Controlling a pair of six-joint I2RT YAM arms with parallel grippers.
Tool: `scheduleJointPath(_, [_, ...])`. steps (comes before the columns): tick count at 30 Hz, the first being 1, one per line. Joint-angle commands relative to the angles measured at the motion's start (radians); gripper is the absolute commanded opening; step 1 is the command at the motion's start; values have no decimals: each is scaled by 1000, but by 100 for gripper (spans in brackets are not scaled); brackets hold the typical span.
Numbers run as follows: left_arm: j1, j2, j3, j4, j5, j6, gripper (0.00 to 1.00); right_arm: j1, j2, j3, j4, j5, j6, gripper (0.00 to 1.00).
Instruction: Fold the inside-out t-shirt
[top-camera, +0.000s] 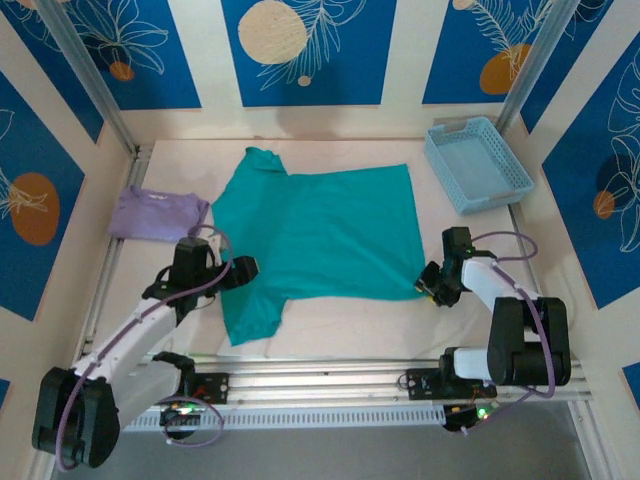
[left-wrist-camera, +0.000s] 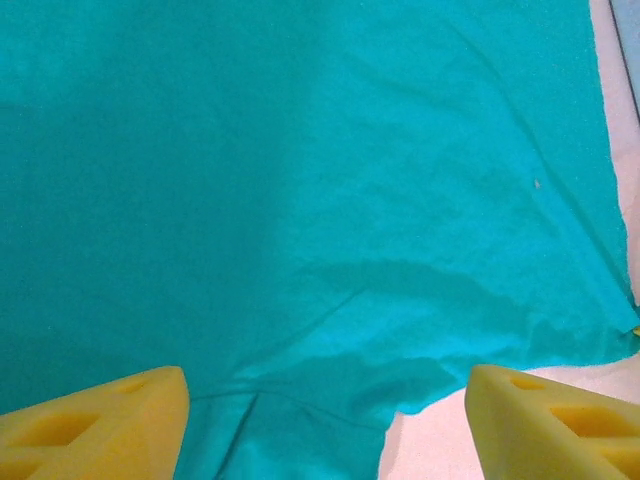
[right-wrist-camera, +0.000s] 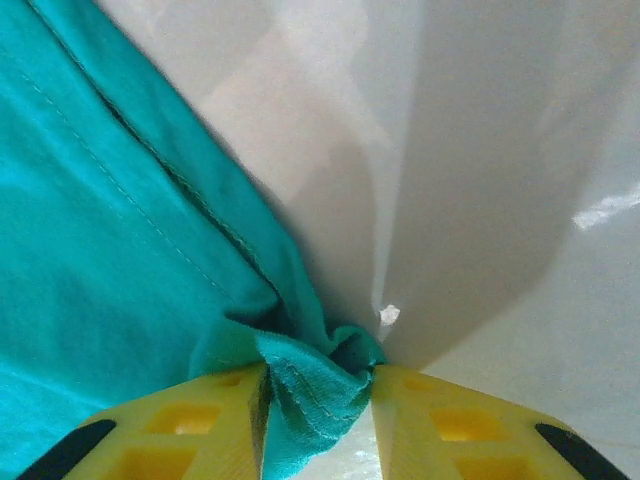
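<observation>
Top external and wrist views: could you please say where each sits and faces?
Top external: above, behind the bases, looking down on table, t-shirt, left arm, right arm.
Left wrist: on the left arm, looking down past the open left jaws at the t-shirt.
Right wrist: on the right arm, low, right jaws pinching the t-shirt's edge.
Both wrist views share the t-shirt.

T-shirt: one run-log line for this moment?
t-shirt: spread flat | right gripper: jaws pinching hem corner | left gripper: jaws open above it

lavender garment, blue basket
</observation>
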Motion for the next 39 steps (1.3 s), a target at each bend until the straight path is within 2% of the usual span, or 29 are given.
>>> scheduleJointPath(1, [-20,-56,37,-146,-53,21,72,-1,34,-7,20,-30,-4,26])
scheduleJointPath(2, [-30,-72,37,-182,-72,19,72,-2,36,-9,21,-31,-3,22])
scheduleJointPath(8, [-150,-160,-7,-363,-210,-63,67,-1,0,-4,23,-48,-33,9])
scheduleJointPath(12, [-246,-186,-17,-478,-329,-131,58,6,-32,0,28,-64,-56,5])
scheduleJointPath(16, [-308,-179,-36,-549,-385,-203,56,9,-61,-2,26,-71,-71,5])
scheduleJointPath(20, [-350,-173,-76,-568,-388,-261,48,9,-95,3,18,-73,-85,5])
scheduleJointPath(26, [-361,-110,-105,-500,-288,-268,40,8,-123,13,12,-82,-97,6])
scheduleJointPath(34, [-388,-82,-158,-455,-270,-303,27,2,-145,-2,17,-85,-99,6])
scheduleJointPath(39, [-392,-90,-173,-444,-267,-303,9,-2,-147,-12,20,-105,-109,9])
